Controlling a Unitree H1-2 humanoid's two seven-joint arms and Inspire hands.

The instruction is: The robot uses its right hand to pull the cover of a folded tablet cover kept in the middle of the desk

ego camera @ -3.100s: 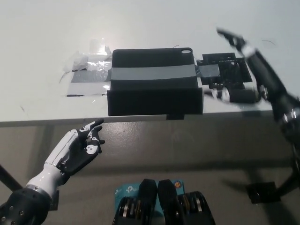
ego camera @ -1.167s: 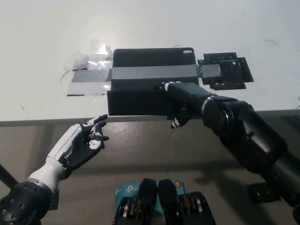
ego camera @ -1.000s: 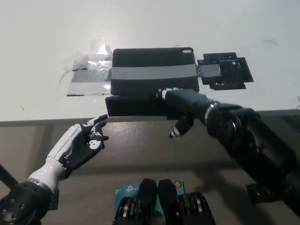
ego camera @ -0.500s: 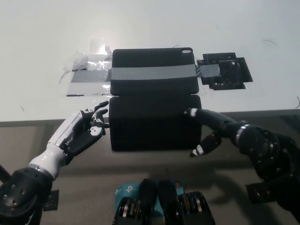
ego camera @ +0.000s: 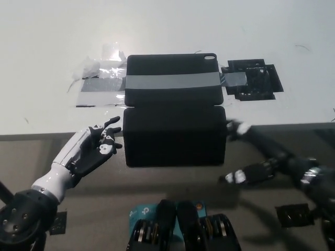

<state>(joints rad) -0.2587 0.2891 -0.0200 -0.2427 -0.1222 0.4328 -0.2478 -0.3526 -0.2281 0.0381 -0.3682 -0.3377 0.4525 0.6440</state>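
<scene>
Hanging just right of the cover flap (ego camera: pixel 175 136), the black right hand (ego camera: pixel 256 157) is spread wide and grips nothing; one fingertip sits near the flap's upper right corner, though the blur hides whether it touches. That flap lies unfolded over the desk (ego camera: pixel 47 47) edge, hinged to the tablet case (ego camera: pixel 171 81), which is taped flat mid-desk by a grey strip (ego camera: pixel 171 81). Black tape scraps (ego camera: pixel 251 78) lie just right of the case. Held up in the air, the white left hand (ego camera: pixel 89 149) is loosely open beside the flap's left side.
</scene>
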